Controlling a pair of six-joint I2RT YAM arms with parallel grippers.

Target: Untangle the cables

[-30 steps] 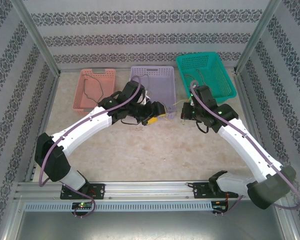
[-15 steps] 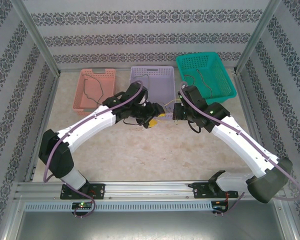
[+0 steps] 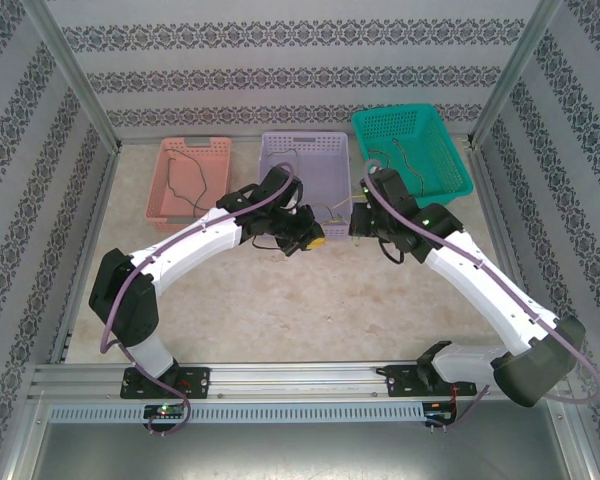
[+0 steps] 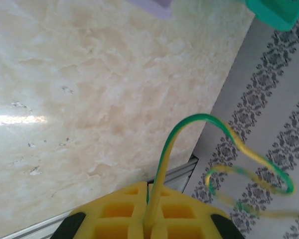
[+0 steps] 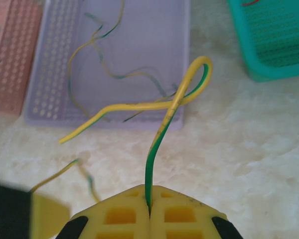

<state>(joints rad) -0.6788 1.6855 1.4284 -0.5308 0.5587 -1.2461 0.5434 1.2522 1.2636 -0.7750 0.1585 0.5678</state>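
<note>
Before the basket (image 3: 306,140), left gripper (image 4: 150,221) and right gripper (image 5: 149,209) each clamp a green-yellow cable (image 5: 179,97); next, likely, a gentle pull apart.

The counter (image 3: 310,320) lies open nearside; pink basket (image 3: 193,146), lilac basket (image 3: 305,137) and teal basket (image 3: 405,115) block its far edge.
</note>
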